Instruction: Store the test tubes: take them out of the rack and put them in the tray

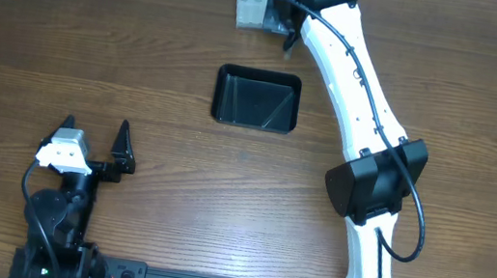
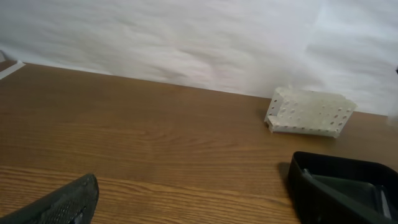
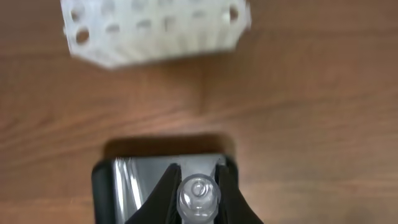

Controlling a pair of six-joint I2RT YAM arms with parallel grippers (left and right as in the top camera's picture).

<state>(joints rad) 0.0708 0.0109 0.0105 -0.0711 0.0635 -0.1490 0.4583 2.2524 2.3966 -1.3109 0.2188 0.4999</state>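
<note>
Clear test tube [image 3: 199, 199], one, was pinched in the right gripper [image 3: 198, 175] behind the one black tray [image 1: 219, 96]. One white rack [image 1: 250, 8] stood near the tray. Left gripper [image 1: 96, 125], fingers spread, sat well apart from both.

Black, white and clear glass are showing against brown wood grain.

The table [image 1: 69, 26] is showing warm brown with darker grain streaks under both pincers. The right pincer [image 3: 198, 171] is showing black fingers around a clear, colourless test tube [image 3: 199, 198]. A glossy black tray [image 1: 235, 98] is gleaming just in front of it, and a white rack [image 3: 155, 28] dotted with rows of round holes is sitting just beyond. The left pincer [image 1: 96, 127] is showing black fingers beside a white block.
</note>
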